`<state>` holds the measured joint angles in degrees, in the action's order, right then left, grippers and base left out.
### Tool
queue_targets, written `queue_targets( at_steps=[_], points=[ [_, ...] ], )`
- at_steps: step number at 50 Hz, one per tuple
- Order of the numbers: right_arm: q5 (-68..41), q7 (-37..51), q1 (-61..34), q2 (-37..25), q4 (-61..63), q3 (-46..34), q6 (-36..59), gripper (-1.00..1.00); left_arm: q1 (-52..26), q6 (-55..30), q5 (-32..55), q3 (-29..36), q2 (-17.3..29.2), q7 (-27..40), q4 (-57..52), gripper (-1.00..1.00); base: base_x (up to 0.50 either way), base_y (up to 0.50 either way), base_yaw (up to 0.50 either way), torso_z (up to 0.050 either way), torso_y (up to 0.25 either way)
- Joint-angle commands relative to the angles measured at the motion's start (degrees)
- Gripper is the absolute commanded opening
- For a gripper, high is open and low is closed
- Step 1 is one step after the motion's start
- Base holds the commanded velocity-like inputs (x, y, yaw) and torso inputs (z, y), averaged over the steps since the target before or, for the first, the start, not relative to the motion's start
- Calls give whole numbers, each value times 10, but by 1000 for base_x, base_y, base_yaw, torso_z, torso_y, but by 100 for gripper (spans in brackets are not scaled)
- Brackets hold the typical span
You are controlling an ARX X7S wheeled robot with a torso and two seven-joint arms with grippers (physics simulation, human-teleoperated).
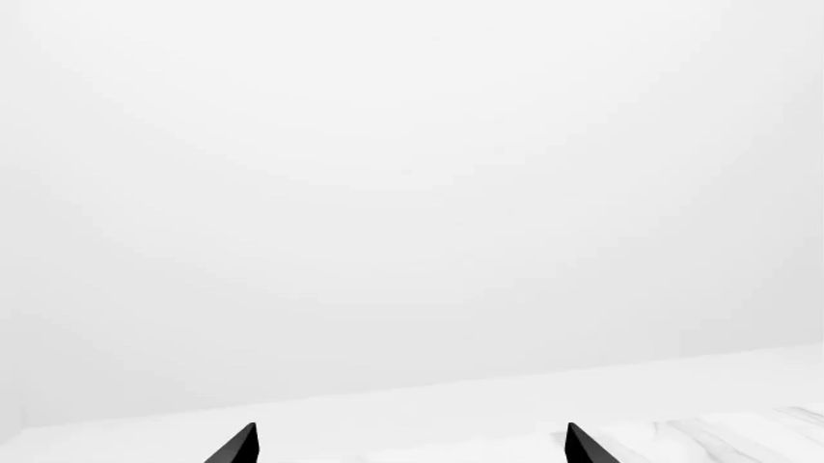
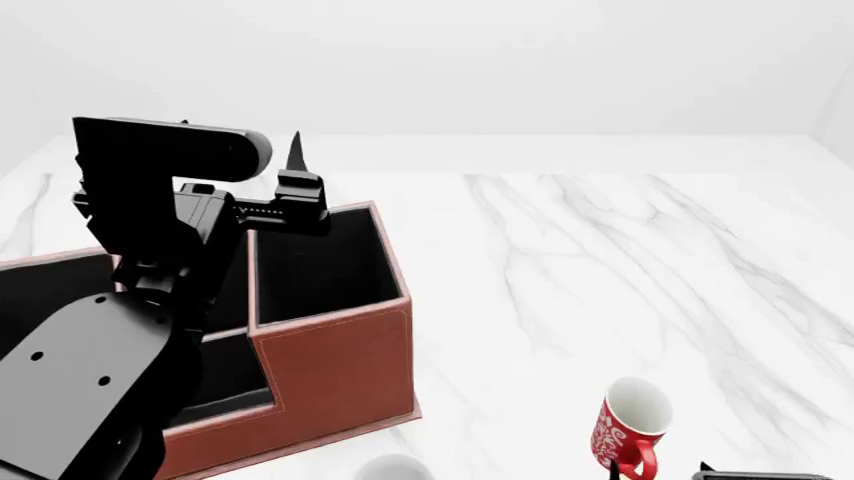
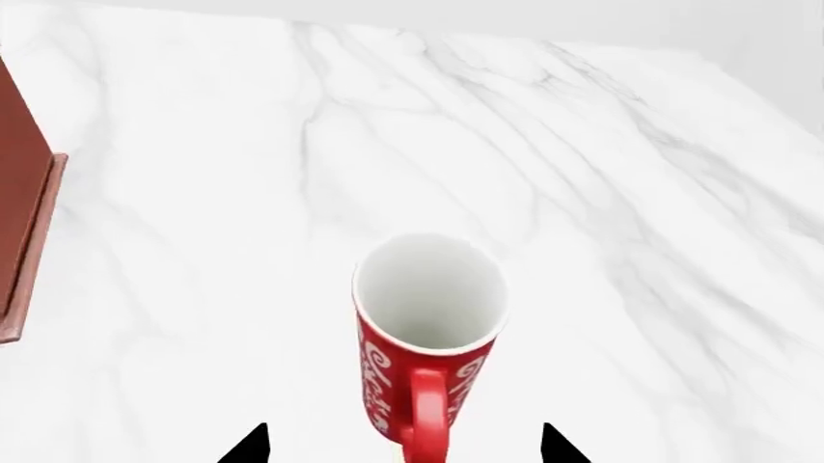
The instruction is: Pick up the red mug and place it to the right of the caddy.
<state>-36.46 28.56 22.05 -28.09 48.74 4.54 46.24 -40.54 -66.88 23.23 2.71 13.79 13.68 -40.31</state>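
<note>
The red mug (image 3: 427, 338) stands upright on the white marble table, with a white swirly pattern, a white inside and its red handle turned toward my right gripper (image 3: 403, 446). That gripper is open, its two black tips on either side of the handle, close in front of the mug. In the head view the mug (image 2: 627, 430) is at the bottom right, well right of the reddish-brown caddy (image 2: 340, 365). My left gripper (image 1: 409, 446) is open and empty, raised above the caddy's back, one fingertip (image 2: 296, 152) pointing up.
The rim of a white mug (image 2: 392, 468) shows at the bottom edge, just in front of the caddy's right corner. The caddy's corner (image 3: 23, 231) shows in the right wrist view. The marble table (image 2: 601, 260) stretches right and back to a white wall.
</note>
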Motion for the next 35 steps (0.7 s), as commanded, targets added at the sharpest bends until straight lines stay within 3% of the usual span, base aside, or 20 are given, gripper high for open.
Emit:
queue_targets(
  at_steps=[1,35],
  points=[
    [-2,-3,-14,5,-39,-6,0,100,2,3,3,1,2,2,0,100,0,0,0,0,0],
    [23,-45,-101,22,-202,-46,-35,100,14,23,4,14,9,8,13,100,0,0,0,0,0]
  ],
)
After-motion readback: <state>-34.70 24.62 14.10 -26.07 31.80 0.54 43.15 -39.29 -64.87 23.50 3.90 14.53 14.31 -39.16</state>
